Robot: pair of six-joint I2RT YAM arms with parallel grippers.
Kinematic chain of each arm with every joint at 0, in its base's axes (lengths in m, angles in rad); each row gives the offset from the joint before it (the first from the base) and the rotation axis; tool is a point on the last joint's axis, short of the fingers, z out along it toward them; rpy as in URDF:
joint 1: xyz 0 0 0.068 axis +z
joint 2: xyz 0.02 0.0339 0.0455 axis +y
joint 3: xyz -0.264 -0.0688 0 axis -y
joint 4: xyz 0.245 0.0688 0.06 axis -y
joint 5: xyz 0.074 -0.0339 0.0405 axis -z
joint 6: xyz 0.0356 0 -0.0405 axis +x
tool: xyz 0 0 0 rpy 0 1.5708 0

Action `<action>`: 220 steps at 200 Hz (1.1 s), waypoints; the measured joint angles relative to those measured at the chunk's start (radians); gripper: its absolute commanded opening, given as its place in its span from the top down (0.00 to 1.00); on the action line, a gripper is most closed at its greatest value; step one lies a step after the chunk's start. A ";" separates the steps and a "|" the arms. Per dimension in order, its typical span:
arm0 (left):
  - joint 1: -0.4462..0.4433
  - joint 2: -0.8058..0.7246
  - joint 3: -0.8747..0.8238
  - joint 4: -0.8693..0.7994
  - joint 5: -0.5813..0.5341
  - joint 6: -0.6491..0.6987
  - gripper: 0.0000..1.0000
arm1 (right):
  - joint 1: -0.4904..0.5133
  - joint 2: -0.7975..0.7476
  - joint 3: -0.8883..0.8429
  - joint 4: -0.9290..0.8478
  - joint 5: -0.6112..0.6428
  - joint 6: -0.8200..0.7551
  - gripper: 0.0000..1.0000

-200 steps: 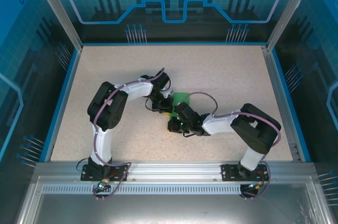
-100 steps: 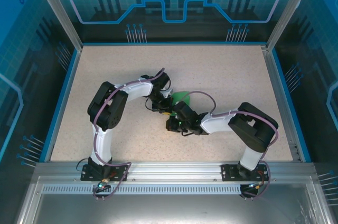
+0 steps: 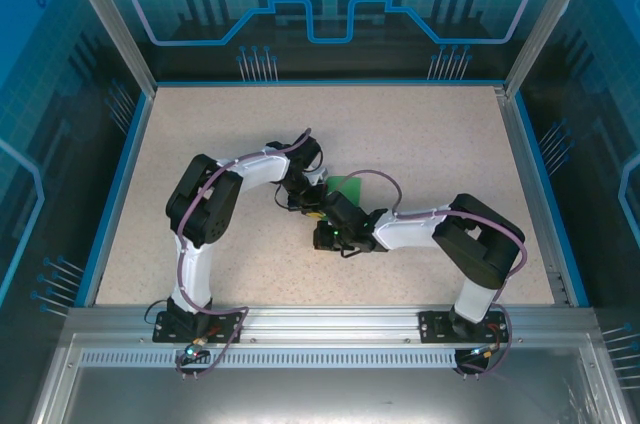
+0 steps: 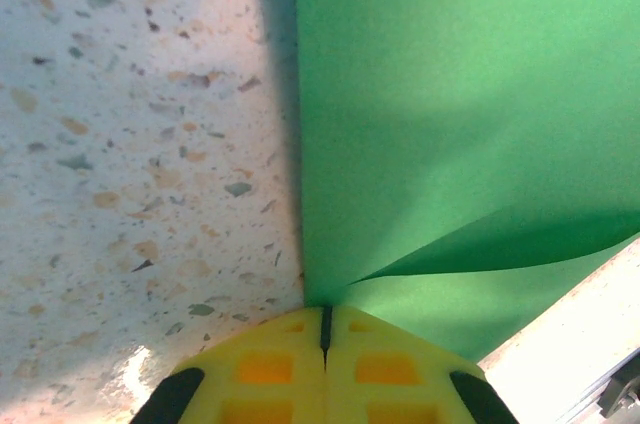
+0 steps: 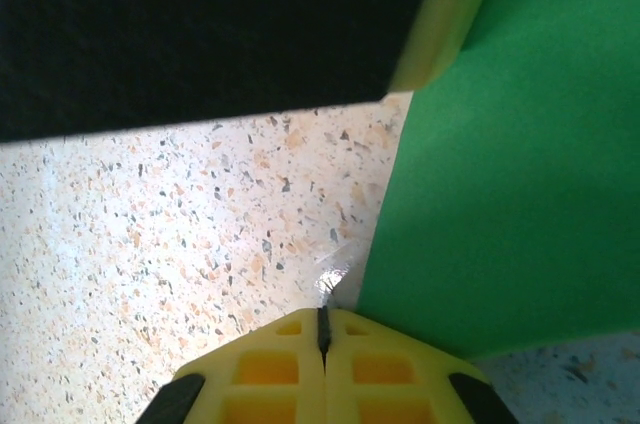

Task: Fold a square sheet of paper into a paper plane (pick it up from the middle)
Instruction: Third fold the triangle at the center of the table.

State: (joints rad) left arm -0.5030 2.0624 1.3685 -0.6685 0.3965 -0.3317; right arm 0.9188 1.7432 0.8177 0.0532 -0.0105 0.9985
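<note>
- Our left gripper (image 4: 325, 329) is closed, its tip at the left edge of the paper (image 4: 450, 124), where a flap lifts. We judge it pins the sheet so the fold holds.
- Our right gripper (image 5: 322, 329) is closed too, holding nothing. Its tip sits on the surface (image 5: 150, 244) just beside the paper's edge, likely to press a crease.
- The paper lies mid-surface between both grippers.
</note>
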 measured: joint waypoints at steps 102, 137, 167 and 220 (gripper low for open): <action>0.001 0.003 0.005 -0.005 0.001 0.002 0.95 | -0.017 -0.163 -0.085 0.054 -0.058 0.013 0.99; 0.001 0.003 0.005 -0.005 0.001 0.002 0.95 | -0.116 -0.201 -0.085 0.068 -0.064 -0.012 0.99; 0.001 0.003 0.005 -0.005 0.001 0.002 0.95 | -0.164 -0.183 -0.085 0.069 -0.081 -0.031 1.00; 0.001 0.003 0.005 -0.005 0.001 0.002 0.95 | -0.176 -0.054 -0.083 0.101 -0.118 -0.039 1.00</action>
State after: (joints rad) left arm -0.5022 2.0655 1.3731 -0.6739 0.3973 -0.3294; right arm 0.7425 1.6894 0.7349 0.1539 -0.1287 0.9600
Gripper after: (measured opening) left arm 0.051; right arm 0.042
